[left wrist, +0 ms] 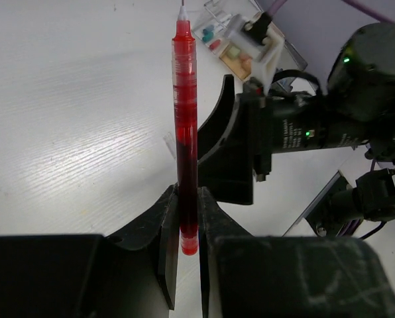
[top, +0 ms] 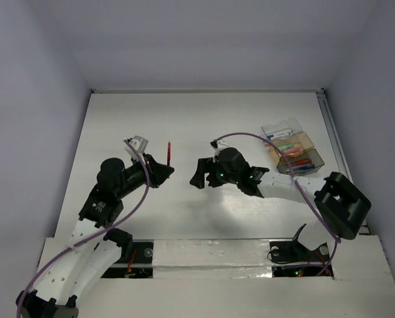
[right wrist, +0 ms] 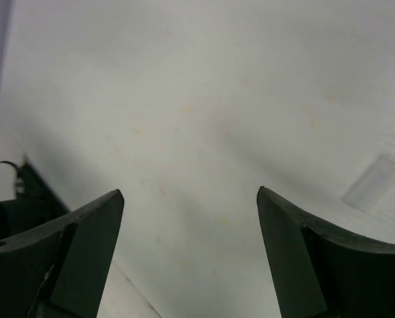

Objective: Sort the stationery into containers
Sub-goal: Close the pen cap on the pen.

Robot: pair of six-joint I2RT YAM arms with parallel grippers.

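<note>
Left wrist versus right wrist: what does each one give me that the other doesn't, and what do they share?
Only the left wrist view shows the red pen, clamped near its lower end in the shut left end effector and pointing away from the camera. It also shows the containers at the far edge.

Only the right wrist view looks into the gap of the right end effector: its fingers are spread wide with nothing between them.

Both show the white table. Both also show the right end effector, which the left wrist view sees from outside, just beyond the pen.
</note>
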